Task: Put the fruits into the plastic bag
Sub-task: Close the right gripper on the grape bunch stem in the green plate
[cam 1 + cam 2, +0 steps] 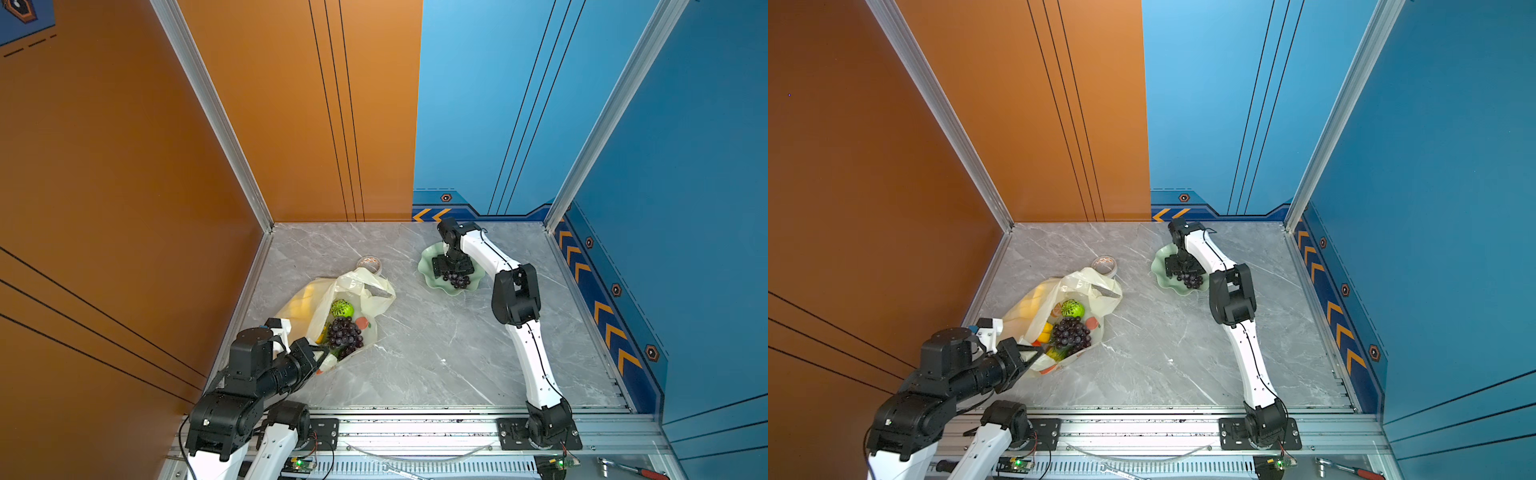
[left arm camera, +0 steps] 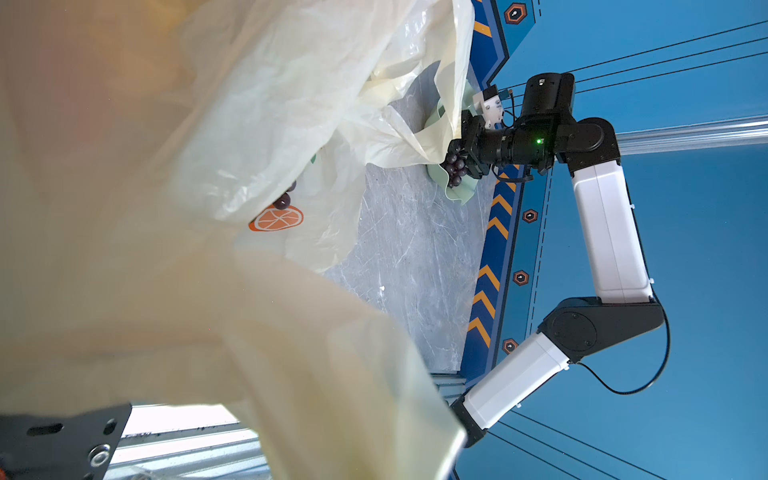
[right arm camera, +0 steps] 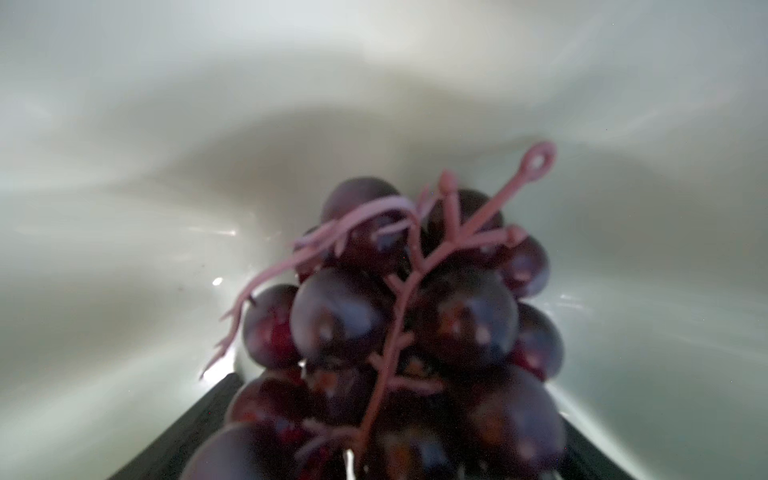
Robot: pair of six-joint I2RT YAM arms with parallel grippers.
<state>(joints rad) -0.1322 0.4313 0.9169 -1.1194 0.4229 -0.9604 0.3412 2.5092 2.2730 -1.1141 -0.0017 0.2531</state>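
Note:
The cream plastic bag (image 1: 307, 303) (image 1: 1034, 299) lies open on the marble table, left of centre. Inside it show a dark grape bunch (image 1: 344, 331), a green patterned ball (image 1: 342, 308), a yellow fruit (image 1: 1045, 330) and a red-orange fruit (image 1: 362, 322). My left gripper (image 1: 322, 357) (image 1: 1038, 351) is shut on the bag's near edge; in the left wrist view the bag (image 2: 208, 166) hides its jaws. A second grape bunch (image 1: 457, 280) (image 3: 415, 324) lies in the pale green dish (image 1: 428, 266) (image 3: 166, 124). My right gripper (image 1: 452, 272) (image 3: 390, 436) points down into the dish, open, its fingers on either side of the bunch.
A clear tape roll (image 1: 370, 264) (image 1: 1104, 264) lies just behind the bag. Orange and blue walls close in the table at the left, back and right. A metal rail with the arm bases runs along the front, with a ratchet tool (image 1: 623, 469) at its right end.

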